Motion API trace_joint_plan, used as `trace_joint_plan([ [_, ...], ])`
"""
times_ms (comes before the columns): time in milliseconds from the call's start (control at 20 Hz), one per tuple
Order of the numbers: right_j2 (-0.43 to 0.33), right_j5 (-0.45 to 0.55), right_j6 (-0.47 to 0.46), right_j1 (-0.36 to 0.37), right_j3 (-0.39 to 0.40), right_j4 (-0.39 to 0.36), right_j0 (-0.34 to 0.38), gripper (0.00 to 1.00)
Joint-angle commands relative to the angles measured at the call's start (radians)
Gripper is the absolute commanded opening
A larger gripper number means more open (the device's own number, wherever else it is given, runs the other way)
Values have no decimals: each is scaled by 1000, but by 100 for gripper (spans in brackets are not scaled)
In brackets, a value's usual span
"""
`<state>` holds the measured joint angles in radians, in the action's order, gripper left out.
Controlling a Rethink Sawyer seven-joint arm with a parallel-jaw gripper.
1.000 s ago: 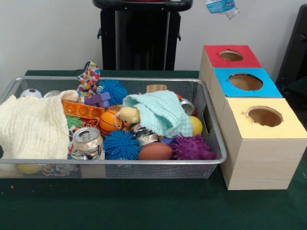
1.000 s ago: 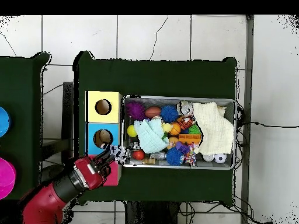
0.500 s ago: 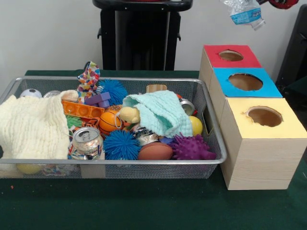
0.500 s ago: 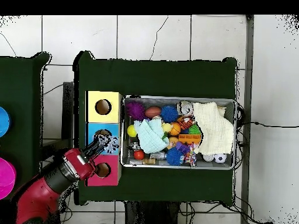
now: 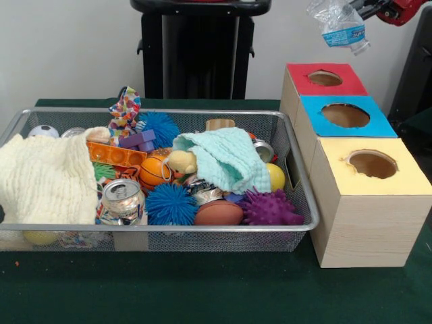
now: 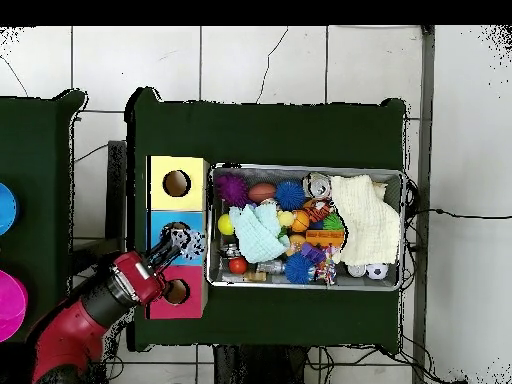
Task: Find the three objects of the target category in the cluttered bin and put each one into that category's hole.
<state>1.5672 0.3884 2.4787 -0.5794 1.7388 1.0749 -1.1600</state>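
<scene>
Plastic bottle (image 5: 339,25), crumpled and with a blue label, is hanging in the air above the row of boxes, and the gripper (image 6: 166,250) is holding it from the side. In the overhead view the bottle (image 6: 183,241) is sitting over the blue box (image 6: 158,227), close to the edge it shares with the red box (image 6: 187,296). I am judging that this is the dropping step, and that the bottle is one of the three wanted things.

To do it well, the arm should be centring the bottle over the right hole (image 5: 345,115) before it is lowering, because the bottle is long and light and could be catching on the rim or bouncing off the lid. Turning it so one end is pointing down should be helping.

The three boxes are standing along the table's (image 5: 202,290) edge, touching the short end of the wire bin (image 5: 169,237); the yellow box (image 5: 378,202) is nearest the front camera. The table is wearing a dark green cloth. The bin is remaining full of balls, cans and two cloths. Under the table a pale tiled floor (image 6: 250,60) is showing.
</scene>
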Motion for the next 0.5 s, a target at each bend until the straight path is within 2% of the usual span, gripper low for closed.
trace_joint_plan([
  [50, -9, 71, 371, -92, -166, 17, 53, 0],
  [500, 36, 110, 430, -156, -195, 27, 65, 0],
])
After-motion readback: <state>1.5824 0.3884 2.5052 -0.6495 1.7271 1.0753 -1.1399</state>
